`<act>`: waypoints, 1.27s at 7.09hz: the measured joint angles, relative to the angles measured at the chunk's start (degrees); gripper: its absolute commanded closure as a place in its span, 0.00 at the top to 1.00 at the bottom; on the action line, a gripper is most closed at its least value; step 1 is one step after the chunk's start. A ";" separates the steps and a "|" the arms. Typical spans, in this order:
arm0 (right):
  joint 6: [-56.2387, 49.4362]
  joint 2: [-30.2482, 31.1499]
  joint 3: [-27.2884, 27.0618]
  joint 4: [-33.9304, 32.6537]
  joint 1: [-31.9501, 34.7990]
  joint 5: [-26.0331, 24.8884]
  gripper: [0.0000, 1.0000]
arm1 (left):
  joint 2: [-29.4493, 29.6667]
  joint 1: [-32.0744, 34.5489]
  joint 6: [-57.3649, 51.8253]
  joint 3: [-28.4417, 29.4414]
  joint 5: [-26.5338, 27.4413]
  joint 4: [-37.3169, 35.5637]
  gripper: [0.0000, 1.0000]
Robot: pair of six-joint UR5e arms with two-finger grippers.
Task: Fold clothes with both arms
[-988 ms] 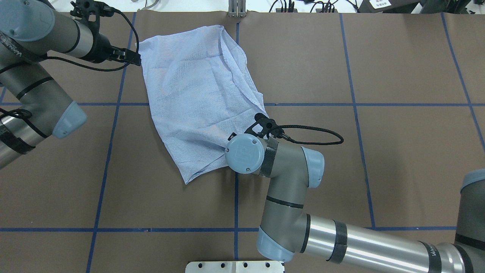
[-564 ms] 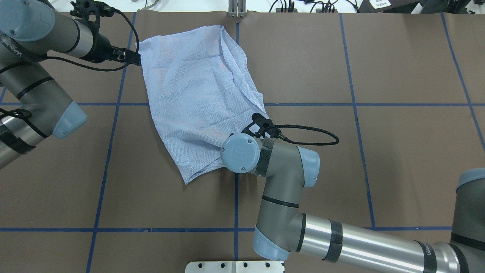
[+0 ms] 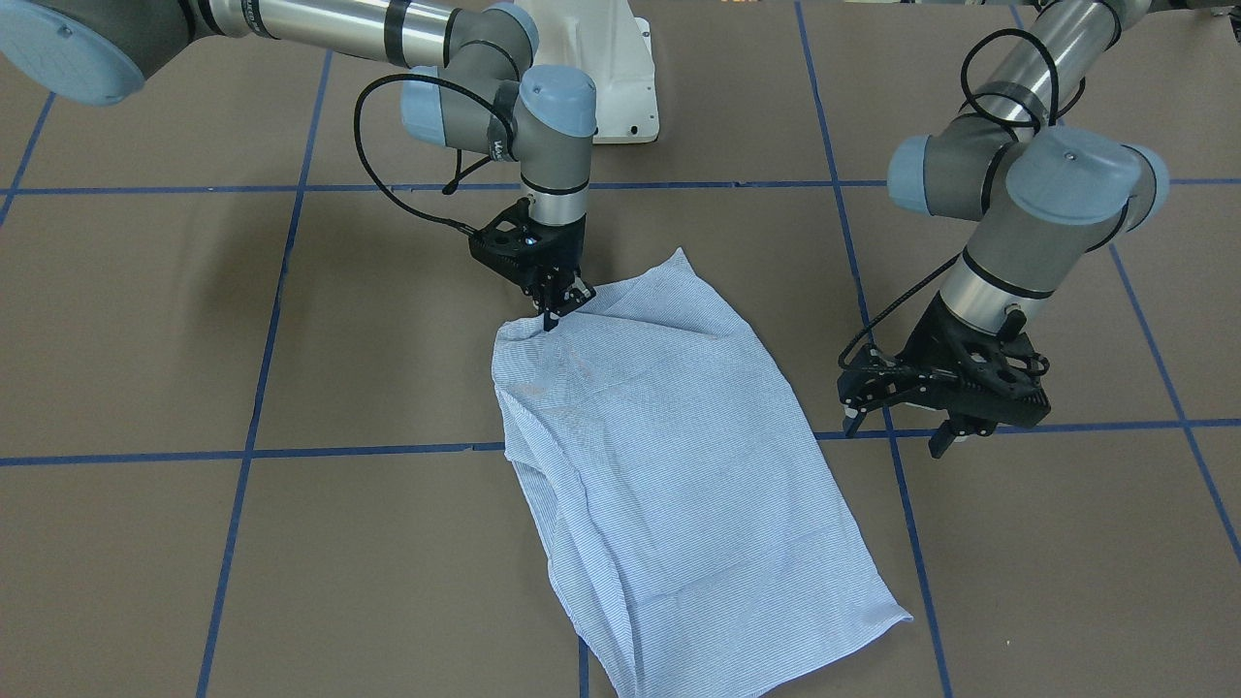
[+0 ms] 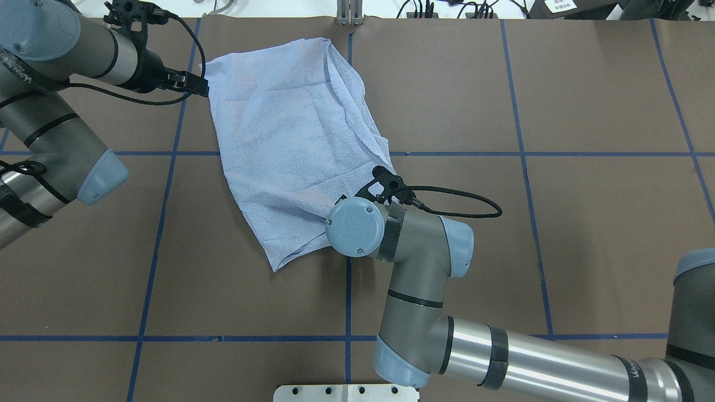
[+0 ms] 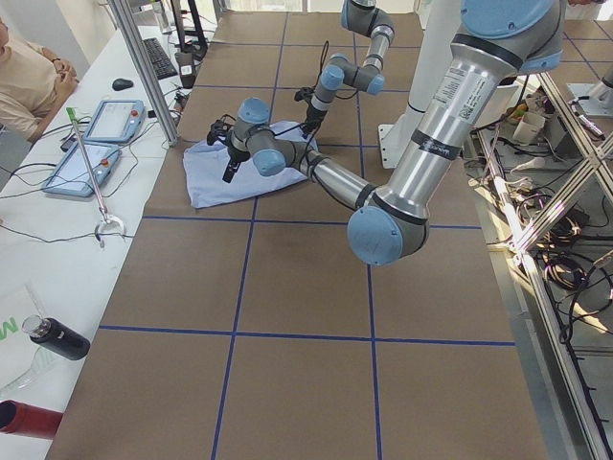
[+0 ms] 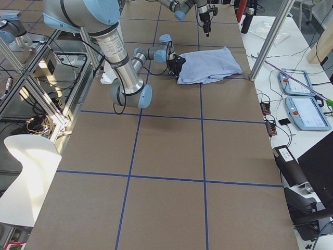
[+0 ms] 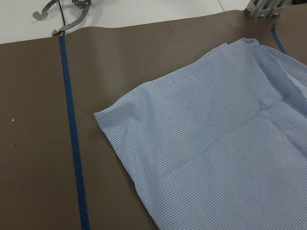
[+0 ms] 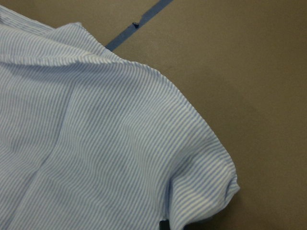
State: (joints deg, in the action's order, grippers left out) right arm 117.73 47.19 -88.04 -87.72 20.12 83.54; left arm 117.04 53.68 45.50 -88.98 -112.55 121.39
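The light blue striped shirt (image 4: 290, 139) lies folded into a long rectangle on the brown table; it also shows in the front view (image 3: 669, 465). My right gripper (image 3: 553, 305) points straight down and is shut on the shirt's edge nearest the robot. The right wrist view shows that edge puckered (image 8: 201, 191). In the overhead view the right wrist (image 4: 354, 226) hides this gripper. My left gripper (image 3: 895, 433) is open and empty, hovering just beside the shirt's far left corner (image 4: 208, 64). The left wrist view shows that corner (image 7: 98, 115) lying flat and free.
Blue tape lines (image 4: 167, 167) grid the table. The white pedestal base (image 3: 611, 78) stands at the robot's edge. A metal post (image 4: 349, 14) stands at the far edge close to the shirt. A side table with tablets (image 5: 105, 120) and an operator lie beyond.
The right wrist has shifted slightly left and toward the robot, staying on the shirt's near edge. The left arm and the shirt's outline have hardly moved.
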 measured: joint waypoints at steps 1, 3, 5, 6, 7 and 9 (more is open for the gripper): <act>0.03 1.70 -2.72 -0.15 0.05 -0.33 0.00 | -1.26 -0.56 1.61 -1.87 -0.43 0.24 1.00; 0.37 4.29 -6.70 -0.30 -0.14 -1.72 0.00 | -6.55 -5.08 11.11 -9.96 -0.81 0.76 1.00; 0.69 5.01 -8.36 -0.34 -0.53 -2.33 0.00 | -11.56 -14.42 24.74 -18.51 4.20 0.85 1.00; 0.73 5.07 -8.86 -0.35 -0.57 -2.41 0.00 | -12.88 -20.25 31.75 -20.56 9.27 0.82 1.00; 0.74 5.09 -9.11 -0.35 -0.59 -2.46 0.00 | -13.43 -26.17 38.20 -21.29 14.71 0.72 0.99; 0.75 5.16 -9.21 -0.35 -0.61 -2.50 0.00 | -13.61 -33.67 45.66 -20.79 20.45 0.54 0.83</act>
State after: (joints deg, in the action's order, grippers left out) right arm 118.47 52.35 -97.25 -88.07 19.52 81.04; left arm 103.43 20.01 91.16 -109.77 -92.09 121.93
